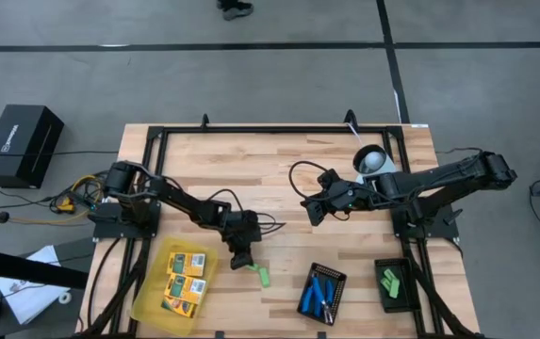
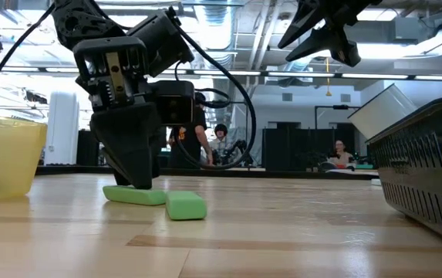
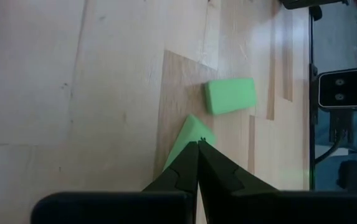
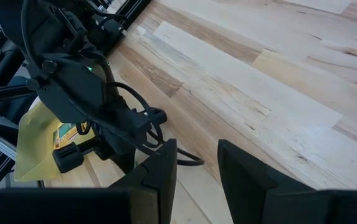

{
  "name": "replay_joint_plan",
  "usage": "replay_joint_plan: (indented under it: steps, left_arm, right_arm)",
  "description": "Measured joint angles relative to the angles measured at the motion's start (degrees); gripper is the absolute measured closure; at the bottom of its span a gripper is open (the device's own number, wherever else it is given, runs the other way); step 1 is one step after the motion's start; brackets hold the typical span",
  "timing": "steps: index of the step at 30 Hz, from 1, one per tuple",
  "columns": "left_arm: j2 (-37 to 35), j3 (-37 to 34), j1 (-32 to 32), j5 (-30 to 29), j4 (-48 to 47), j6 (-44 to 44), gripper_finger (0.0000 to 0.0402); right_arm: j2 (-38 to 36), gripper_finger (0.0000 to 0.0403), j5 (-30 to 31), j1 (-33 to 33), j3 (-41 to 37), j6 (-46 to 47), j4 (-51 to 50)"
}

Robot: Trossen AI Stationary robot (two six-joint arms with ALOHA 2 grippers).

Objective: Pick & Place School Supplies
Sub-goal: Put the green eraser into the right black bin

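Two bright green oblong blocks lie flat on the wooden table near its front edge. One block (image 2: 134,194) (image 3: 189,135) sits under my left gripper (image 3: 198,144) (image 1: 242,258), whose fingers are shut. The other block (image 2: 186,206) (image 3: 230,96) lies free just beside it. Yellow-orange packs (image 1: 184,279) lie in the translucent yellow tray (image 1: 153,303). Blue-handled scissor-like tools (image 1: 320,294) lie in one black tray, and more green blocks (image 1: 391,280) lie in the other. My right gripper (image 4: 197,163) (image 1: 312,213) hangs open above the table's middle, touching nothing. My left gripper comes from above, pointing down. Its shut fingertips (image 2: 140,182) stand on the upper face of the green block (image 3: 194,127). The block lies flat on the table and nothing shows between the fingers.
The yellow tray (image 2: 1,158) stands to the left of the blocks. The black ribbed tray with the scissor-like tools (image 1: 336,280) and the second black tray (image 1: 403,299) sit to their right. A black frame (image 1: 279,127) rims the table. People sit in the room behind.
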Motion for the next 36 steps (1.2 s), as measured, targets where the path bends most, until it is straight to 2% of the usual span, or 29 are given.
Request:
replay_joint_plan:
  steps: [12, 14, 15, 18, 30, 36]
  left_arm:
    - [1.9, 0.2, 2.2, 1.9, 0.2, 1.6, 0.0401]
    - [2.0, 0.1, 2.7, 1.0, 0.5, 2.7, 0.0401]
    - [2.2, 0.1, 3.1, -2.2, 0.4, 3.3, 0.0401]
    - [2.2, 0.1, 3.7, -3.2, 0.3, 3.5, 0.0401]
    - [2.0, 0.1, 7.0, -2.4, 0.6, 3.1, 0.0401]
    - [1.9, 0.1, 5.7, -1.7, 0.8, 1.3, 0.0401]
  right_arm:
    - [0.0, 0.0294, 0.0, 0.0, 0.0, 0.0, 0.0]
    - [0.0, 0.0294, 0.0, 0.0, 0.0, 0.0, 0.0]
    - [0.0, 0.0294, 0.0, 0.0, 0.0, 0.0, 0.0]
    - [0.0, 0.0294, 0.0, 0.1, 0.0, 0.0, 0.0]
    - [0.0, 0.0294, -1.7, 0.1, 0.0, 0.0, 0.4]
    - [0.0, 0.0295, -1.7, 0.1, 0.0, 0.5, 0.4]
